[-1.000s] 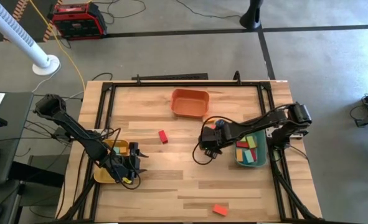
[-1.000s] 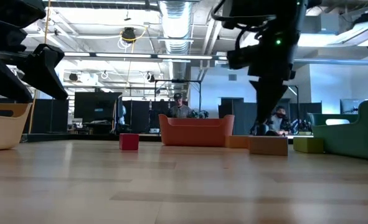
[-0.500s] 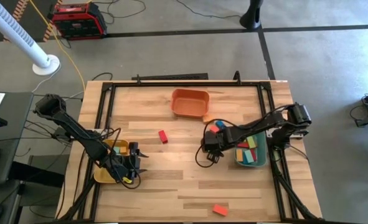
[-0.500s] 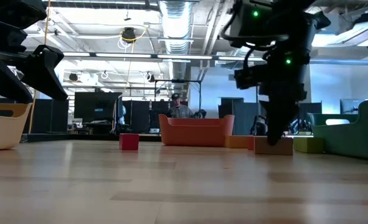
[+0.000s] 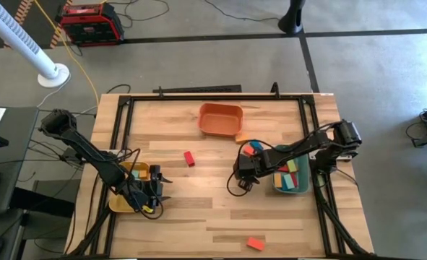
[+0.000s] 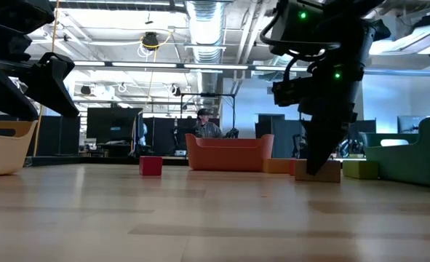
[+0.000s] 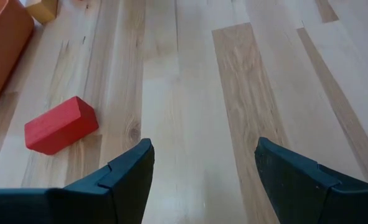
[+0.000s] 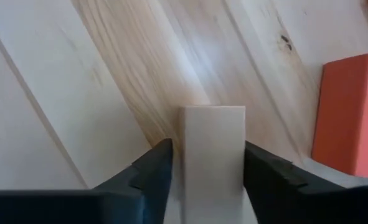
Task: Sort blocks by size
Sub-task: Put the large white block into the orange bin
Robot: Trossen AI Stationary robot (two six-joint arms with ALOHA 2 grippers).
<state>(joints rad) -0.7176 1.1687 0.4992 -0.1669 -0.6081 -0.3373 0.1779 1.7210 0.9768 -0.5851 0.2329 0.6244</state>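
A tan block lies flat on the table right of centre, and it also shows in the low view. My right gripper is down over it, open, with a finger on each side of the block. My left gripper hangs open and empty by the yellow tray at the near left. A red block lies alone at the table's middle, and it also shows in the left wrist view. An orange block lies by the near edge. My right gripper comes from above, pointing down, with its fingers across the tan block's two long sides. One finger lies against one side. A thin gap shows at the other finger. The block rests flat on the table.
A green tray with several blocks stands at the right edge. An orange tray stands at the far middle. A few blocks lie between them. One orange block lies close beside the tan one.
My right gripper has come down and a little toward the table's near edge, from above the tan block to around it. The tan block has shifted slightly along the table.
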